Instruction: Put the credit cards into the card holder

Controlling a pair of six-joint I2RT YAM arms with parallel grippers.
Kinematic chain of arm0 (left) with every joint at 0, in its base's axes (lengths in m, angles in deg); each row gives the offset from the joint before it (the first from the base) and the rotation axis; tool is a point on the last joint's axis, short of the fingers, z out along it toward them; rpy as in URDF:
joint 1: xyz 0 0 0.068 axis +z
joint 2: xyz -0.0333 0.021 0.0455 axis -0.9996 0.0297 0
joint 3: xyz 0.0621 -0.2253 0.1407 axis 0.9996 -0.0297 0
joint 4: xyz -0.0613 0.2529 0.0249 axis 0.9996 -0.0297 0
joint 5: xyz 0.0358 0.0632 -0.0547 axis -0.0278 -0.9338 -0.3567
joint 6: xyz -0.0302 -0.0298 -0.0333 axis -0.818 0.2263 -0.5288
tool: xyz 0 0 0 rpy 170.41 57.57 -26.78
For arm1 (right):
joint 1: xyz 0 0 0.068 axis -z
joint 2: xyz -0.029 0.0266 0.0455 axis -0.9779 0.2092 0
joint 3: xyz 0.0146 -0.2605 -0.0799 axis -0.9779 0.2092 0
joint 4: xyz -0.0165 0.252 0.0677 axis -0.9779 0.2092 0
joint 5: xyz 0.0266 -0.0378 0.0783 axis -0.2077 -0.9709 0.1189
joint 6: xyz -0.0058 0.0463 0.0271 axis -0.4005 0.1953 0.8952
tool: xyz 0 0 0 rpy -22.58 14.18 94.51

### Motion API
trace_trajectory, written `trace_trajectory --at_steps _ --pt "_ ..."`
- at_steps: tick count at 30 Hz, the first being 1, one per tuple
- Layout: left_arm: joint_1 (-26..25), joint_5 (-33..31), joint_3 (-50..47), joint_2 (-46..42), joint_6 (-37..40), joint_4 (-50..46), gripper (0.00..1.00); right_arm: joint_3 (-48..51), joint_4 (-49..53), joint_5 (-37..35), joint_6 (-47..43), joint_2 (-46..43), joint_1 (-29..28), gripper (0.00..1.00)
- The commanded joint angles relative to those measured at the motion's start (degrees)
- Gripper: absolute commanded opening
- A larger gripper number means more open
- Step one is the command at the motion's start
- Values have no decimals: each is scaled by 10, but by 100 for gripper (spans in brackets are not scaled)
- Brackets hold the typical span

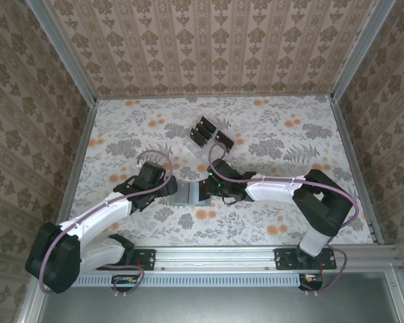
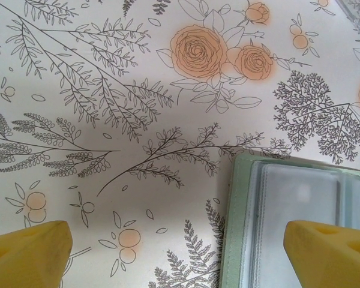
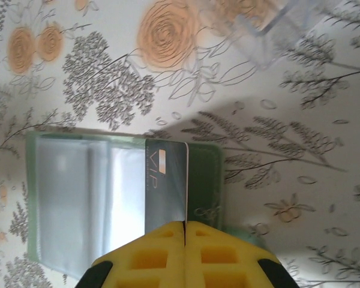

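The sage-green card holder (image 1: 190,195) lies open on the floral table between my two grippers, its clear sleeves facing up. My right gripper (image 3: 185,224) is shut on one dark credit card (image 3: 165,183) marked VIP, held on edge over the holder's right half (image 3: 205,180). My left gripper (image 2: 179,258) is open and straddles the holder's left edge (image 2: 240,228), one yellow finger (image 2: 330,255) above the sleeves and the other finger (image 2: 27,255) over bare table. More black credit cards (image 1: 203,132) stand in a clear rack behind the holder.
The clear plastic rack (image 3: 270,27) stands just beyond the holder toward the back. Patterned walls enclose the table (image 1: 289,222) on three sides, with metal rails along the edges. Both arms (image 1: 276,188) reach inward from the near rail.
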Motion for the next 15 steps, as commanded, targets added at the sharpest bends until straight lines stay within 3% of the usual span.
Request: trace_trajectory --at_steps 1,15 --pt "-2 18 2 -1 17 11 100 13 42 -11 -28 -8 12 0" --pt "-57 7 25 83 48 31 100 1 29 27 -29 -11 19 0"
